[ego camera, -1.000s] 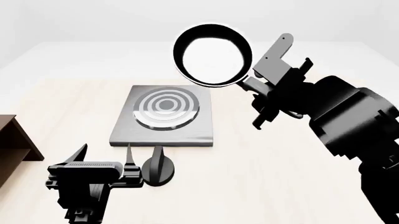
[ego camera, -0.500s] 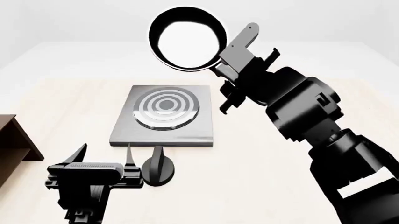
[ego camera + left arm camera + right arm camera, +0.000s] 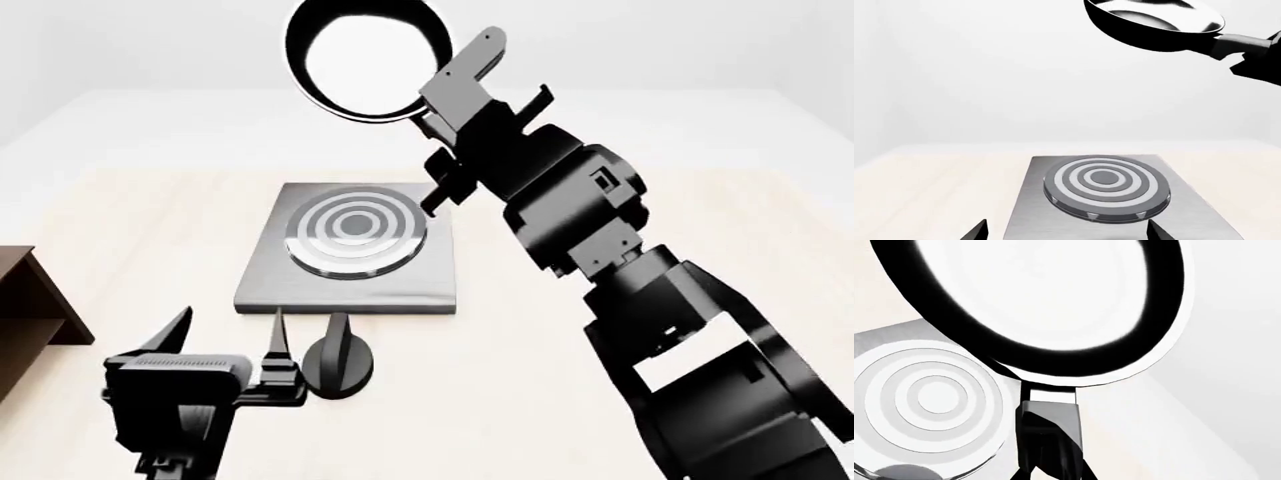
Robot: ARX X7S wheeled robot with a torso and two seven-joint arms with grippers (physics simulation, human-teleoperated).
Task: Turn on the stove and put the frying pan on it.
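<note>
Hanging high in the air, well above the stove and toward its far side, the frying pan, pale glossy inside facing the head camera, rim black, long handle running down toward the right gripper. Pinched on that handle, the right gripper, jaws pressed against it from both sides, pan bowl beyond the fingertips. In the right wrist view, the same pan filling most of the picture, handle coming straight back to the clamp, the burner's rings below and beside it. Seen from the left wrist, the pan floating tilted, far over the burner with clear air between.

Stretched up and forward from the stove's near right, the right arm, forearm slanting over the stove's right edge, wrist raised.

Flat on the pale table, the grey stove plate with its ringed burner in the middle. Just in front of the stove's near edge, the black knob, upright. Right beside the knob, away from the right arm, the left gripper, fingers spread apart and pointing toward the stove, nothing between them. Further out past the left gripper, at the picture's edge, a brown wooden shelf.
</note>
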